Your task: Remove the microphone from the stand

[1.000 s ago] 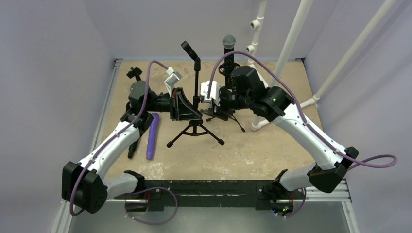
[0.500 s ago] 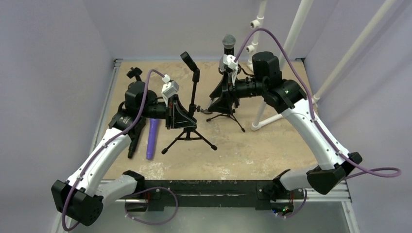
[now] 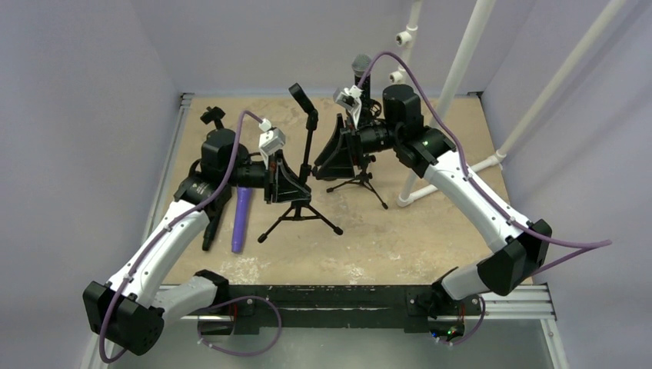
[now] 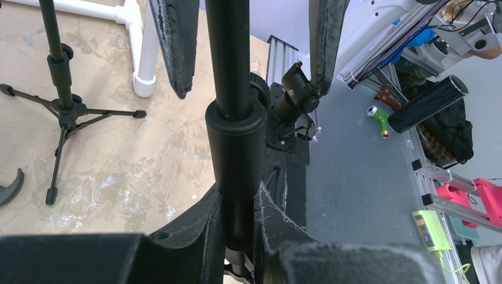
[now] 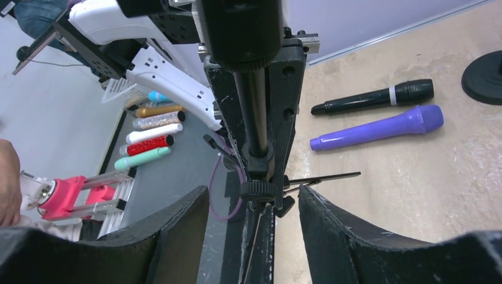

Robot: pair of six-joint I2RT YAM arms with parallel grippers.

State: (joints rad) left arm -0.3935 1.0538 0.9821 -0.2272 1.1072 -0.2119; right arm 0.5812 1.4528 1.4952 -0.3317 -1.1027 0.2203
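The microphone (image 3: pixel 361 64), black with a grey mesh head, stands upright in the rear tripod stand (image 3: pixel 361 181), partly hidden behind my right wrist. That stand's pole (image 4: pixel 61 71) shows in the left wrist view. A second tripod stand (image 3: pixel 307 138) with an empty clip (image 3: pixel 299 94) is nearer. My left gripper (image 3: pixel 304 179) (image 4: pixel 238 195) is shut on its pole, just below the thick collar (image 4: pixel 237 148). My right gripper (image 3: pixel 321 165) (image 5: pixel 251 192) is open beside that pole, in front of the rear stand, holding nothing. Its fingers (image 4: pixel 174 47) show either side of the pole.
A purple microphone (image 3: pixel 241 219) (image 5: pixel 379 130) and a black one (image 3: pixel 209 234) (image 5: pixel 373 97) lie on the table at the left. White pipes (image 3: pixel 461 69) (image 4: pixel 142 59) rise at the back right. A round black base (image 5: pixel 485 77) sits at the far left.
My right gripper rose a little and moved slightly left towards the nearer stand. My left gripper, still shut, drew the nearer stand slightly left.
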